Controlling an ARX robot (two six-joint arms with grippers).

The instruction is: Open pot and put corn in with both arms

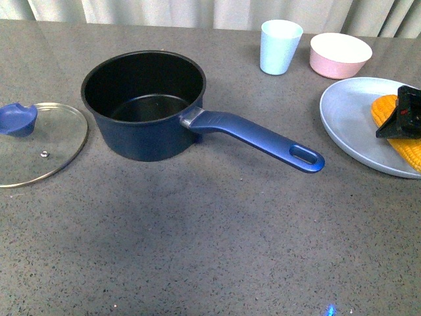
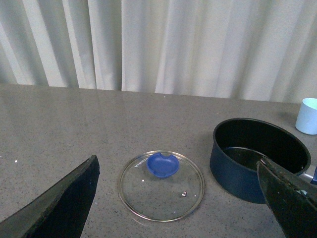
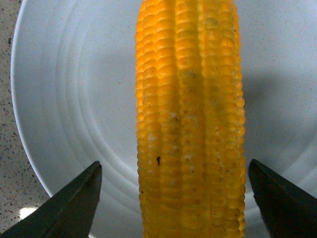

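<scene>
Currently, right gripper [image 3: 174, 168] splayed astride knobbly yellow corn [image 3: 190, 124] on smooth round plate [image 3: 74, 99], left gripper [image 2: 178, 162] likewise splayed.

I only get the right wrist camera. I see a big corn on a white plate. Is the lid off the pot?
Observer: Yes. The lid lies flat on the table, to the left of the pot.
Child: Is there anything in the pot?
Observer: No, its black inside holds nothing.
Child: What's the other hand doing?
Observer: The left hand is open and holds nothing. It is clear of the lid.
</scene>
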